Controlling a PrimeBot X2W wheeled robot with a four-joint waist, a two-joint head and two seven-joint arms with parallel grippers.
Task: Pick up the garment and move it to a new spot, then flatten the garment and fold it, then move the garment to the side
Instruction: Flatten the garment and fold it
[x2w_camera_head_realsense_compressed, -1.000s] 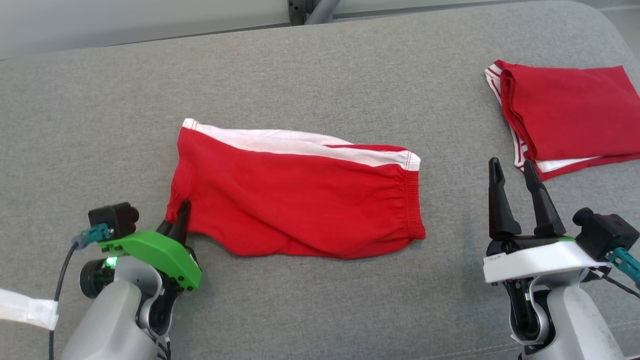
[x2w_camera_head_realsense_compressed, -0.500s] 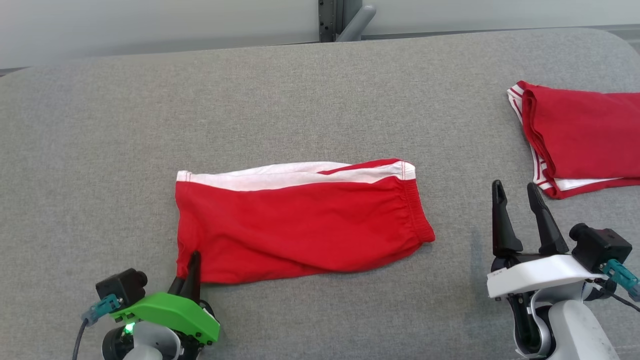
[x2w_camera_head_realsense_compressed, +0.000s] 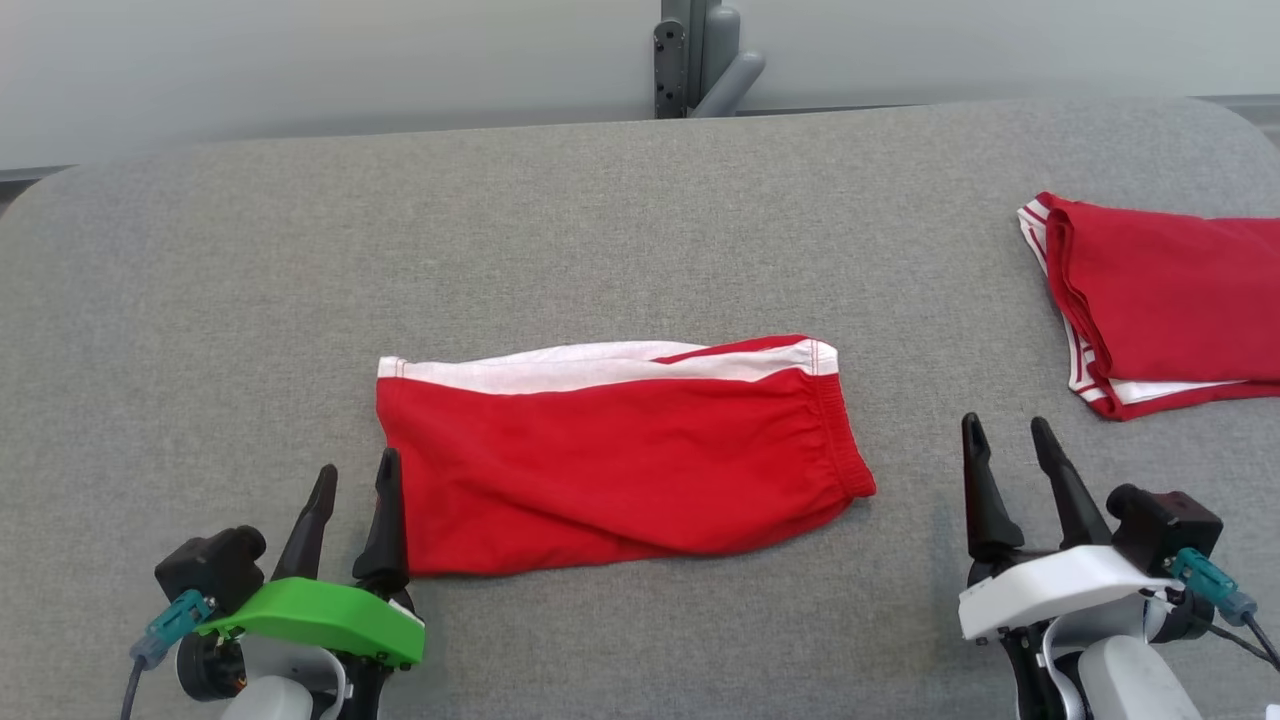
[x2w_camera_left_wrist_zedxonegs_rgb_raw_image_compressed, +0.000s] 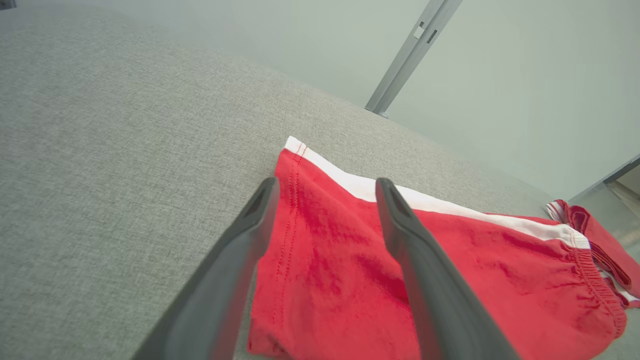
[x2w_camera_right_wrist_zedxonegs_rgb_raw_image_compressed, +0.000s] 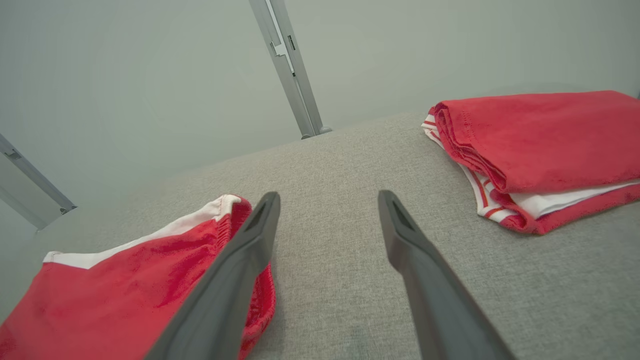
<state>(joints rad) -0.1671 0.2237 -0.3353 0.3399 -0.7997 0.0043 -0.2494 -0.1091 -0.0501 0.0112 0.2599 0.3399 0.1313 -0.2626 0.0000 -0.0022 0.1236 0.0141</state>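
The garment (x2w_camera_head_realsense_compressed: 620, 460) is a pair of red shorts with a white side stripe, folded in half and lying flat on the grey padded table (x2w_camera_head_realsense_compressed: 600, 220). My left gripper (x2w_camera_head_realsense_compressed: 355, 478) stands open at the garment's near left corner, its right finger over the cloth edge and nothing held. In the left wrist view the garment (x2w_camera_left_wrist_zedxonegs_rgb_raw_image_compressed: 450, 270) spreads under and between the open fingers of the left gripper (x2w_camera_left_wrist_zedxonegs_rgb_raw_image_compressed: 325, 187). My right gripper (x2w_camera_head_realsense_compressed: 1005, 425) is open to the right of the elastic waistband, apart from it; the right wrist view shows the right gripper (x2w_camera_right_wrist_zedxonegs_rgb_raw_image_compressed: 327, 197) beside the garment (x2w_camera_right_wrist_zedxonegs_rgb_raw_image_compressed: 130, 285).
A second folded red garment with white stripes (x2w_camera_head_realsense_compressed: 1160, 300) lies at the table's far right, also in the right wrist view (x2w_camera_right_wrist_zedxonegs_rgb_raw_image_compressed: 540, 150). A grey metal post (x2w_camera_head_realsense_compressed: 690, 55) rises behind the table's back edge. Bare grey cloth lies left of the shorts.
My left gripper has opened and let go of the garment's near left corner. The garment now lies flatter and straighter. The head camera has shifted, so the whole scene sits lower in view.
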